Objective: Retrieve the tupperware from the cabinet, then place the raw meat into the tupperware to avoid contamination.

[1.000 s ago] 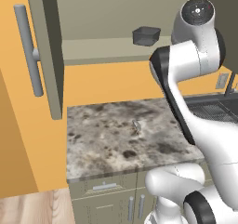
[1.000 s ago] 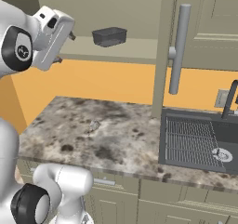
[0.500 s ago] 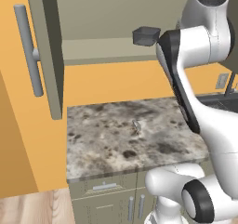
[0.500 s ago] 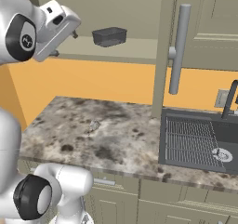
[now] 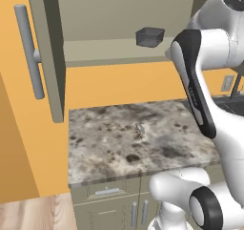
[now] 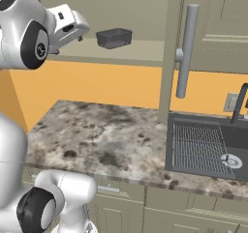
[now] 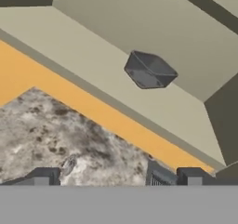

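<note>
Tupperware on shelf of open cabinet, well apart from hand, fingers spread wide and empty. Risk judged: approaching too low, striking shelf edge or pushing tub backward instead of straddling it.

- Kitchen, rendered.
- Speckled stone counter over low cabinets.
- Open wall cabinet, bar handles.
- Dark sink with faucet.

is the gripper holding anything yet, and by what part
Nothing is held. The gripper is open and apart from the tupperware, which sits untouched on the cabinet shelf.
</note>
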Available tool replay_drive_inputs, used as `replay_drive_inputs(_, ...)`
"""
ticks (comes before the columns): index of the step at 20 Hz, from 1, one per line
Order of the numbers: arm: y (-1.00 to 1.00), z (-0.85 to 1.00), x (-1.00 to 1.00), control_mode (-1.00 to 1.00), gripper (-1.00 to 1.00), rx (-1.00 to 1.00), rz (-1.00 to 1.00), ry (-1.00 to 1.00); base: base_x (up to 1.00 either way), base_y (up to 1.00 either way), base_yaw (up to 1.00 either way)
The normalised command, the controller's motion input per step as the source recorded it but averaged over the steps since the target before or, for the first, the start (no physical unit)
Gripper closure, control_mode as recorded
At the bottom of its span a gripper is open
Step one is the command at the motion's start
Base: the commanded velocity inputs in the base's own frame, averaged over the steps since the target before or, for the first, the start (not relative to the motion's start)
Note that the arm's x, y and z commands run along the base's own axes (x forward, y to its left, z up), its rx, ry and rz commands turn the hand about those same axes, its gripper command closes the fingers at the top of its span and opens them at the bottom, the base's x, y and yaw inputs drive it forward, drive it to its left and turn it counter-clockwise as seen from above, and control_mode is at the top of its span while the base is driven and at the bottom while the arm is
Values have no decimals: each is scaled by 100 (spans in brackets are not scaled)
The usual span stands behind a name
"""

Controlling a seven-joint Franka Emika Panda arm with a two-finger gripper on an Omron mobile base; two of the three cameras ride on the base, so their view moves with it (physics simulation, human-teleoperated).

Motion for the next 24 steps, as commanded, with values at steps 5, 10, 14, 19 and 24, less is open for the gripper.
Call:
replay_drive_inputs(5, 0, -7, 5, -100, -100, 17, 0, -21, 0, 0, 0)
replay_drive_inputs(10, 0, 4, 0, -100, -100, 13, -1, -10, 0, 0, 0)
replay_drive_inputs(14, 0, 16, 0, -100, -100, 5, -2, 0, 0, 0, 0)
replay_drive_inputs(19, 0, 20, 0, -100, -100, 0, -2, 5, 0, 0, 0)
replay_drive_inputs(24, 0, 8, 0, -100, -100, -2, -3, 8, 0, 0, 0)
